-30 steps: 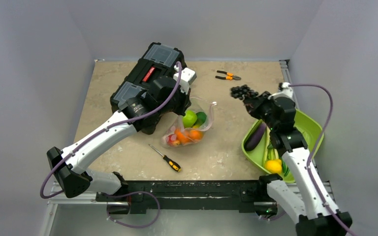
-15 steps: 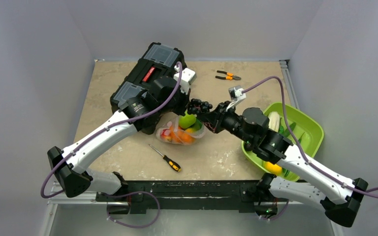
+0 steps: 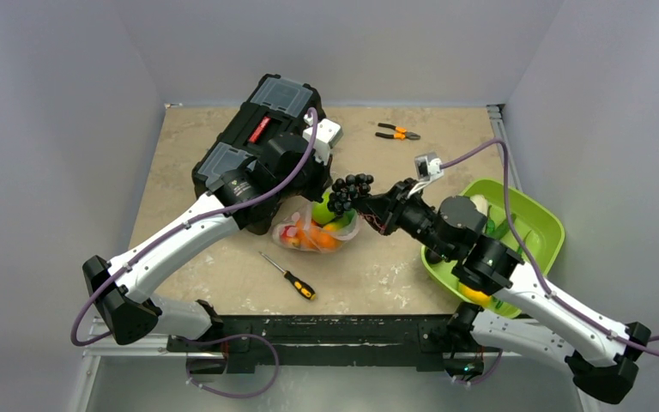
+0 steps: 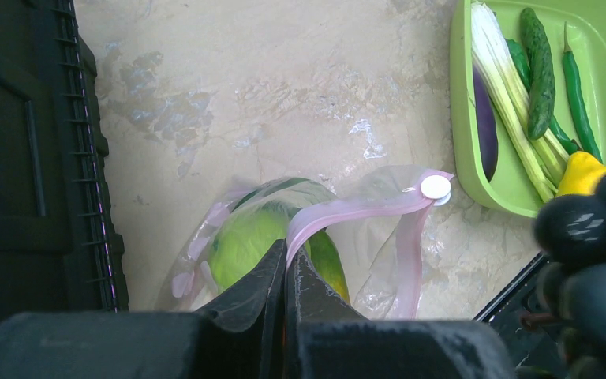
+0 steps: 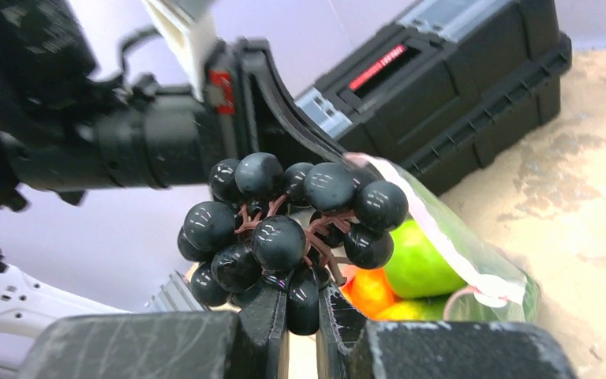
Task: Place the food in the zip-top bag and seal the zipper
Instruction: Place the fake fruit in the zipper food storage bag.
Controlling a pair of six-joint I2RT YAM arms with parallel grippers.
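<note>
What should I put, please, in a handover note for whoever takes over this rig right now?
Left end effector: shut on the zipper edge of the zip-top bag, holding its mouth up.
Right end effector: shut on the black grape bunch, poised at the bag's mouth.
Done: green fruit and orange food are in the bag.
To do: drop in the grapes, then the eggplant, leek, cucumber, chili and yellow pepper from the green bowl; seal the zipper.

Plain pale grey-lilac walls [image 3: 352, 43] close in a beige, marbled worktop [image 3: 395, 275] on three sides — soft, even light, faint shadows. A black metal rail [image 3: 352, 333] runs along its near edge.
</note>
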